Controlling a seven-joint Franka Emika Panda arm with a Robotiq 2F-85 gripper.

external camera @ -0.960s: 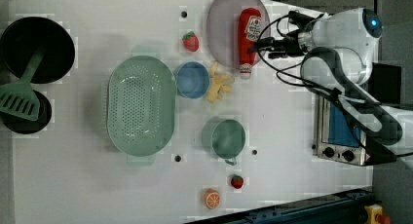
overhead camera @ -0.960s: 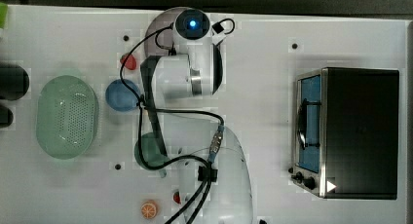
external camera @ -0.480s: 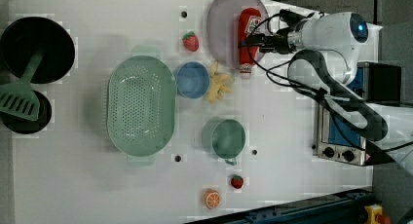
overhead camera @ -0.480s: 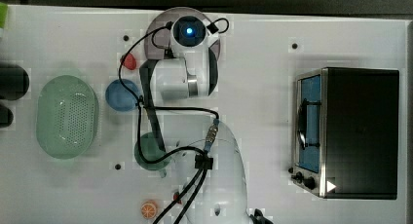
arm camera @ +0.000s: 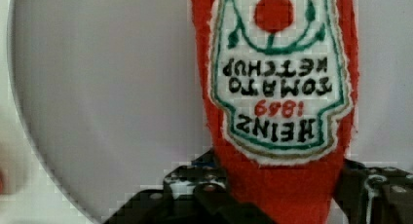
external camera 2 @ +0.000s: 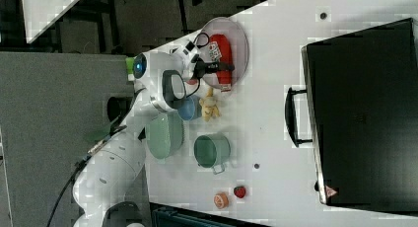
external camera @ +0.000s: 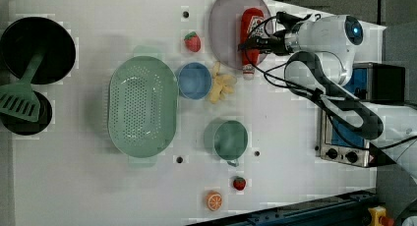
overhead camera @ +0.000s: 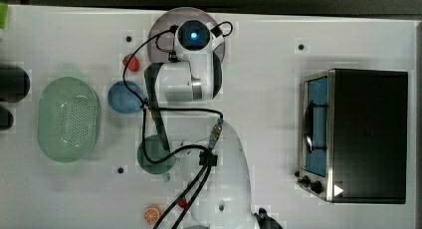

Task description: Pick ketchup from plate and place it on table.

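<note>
**Fingers around the ketchup, bottle not yet off the plate**

I am reaching over the plate [external camera: 223, 34] with my gripper [arm camera: 287, 199] lowered onto the ketchup [external camera: 250, 37]. In the wrist view the red bottle is sitting squarely between my two fingers [arm camera: 195, 192], which are flanking its lower body just below the label; the fabric looks pinched where they meet it, so I am judging that I am grasping the ketchup, or at the very least closing firmly against its sides.

The bottle is lying flat, most of its length on the greyish-lilac plate, with its pale tip poking past the rim toward the table [external camera: 295, 137] in the left view. In the right view it is resting the same way, my gripper laid across its middle. It does not appear lifted: I am seeing no gap between it and the plate.

So I am reckoning the approach is done and the grip is being made, which is the early part of the job. What is remaining is the lift clear of the plate, the carry to a bare patch of white tabletop, and the release. There is open table between the plate and the toaster oven [overhead camera: 366, 134] in the top view.
</note>
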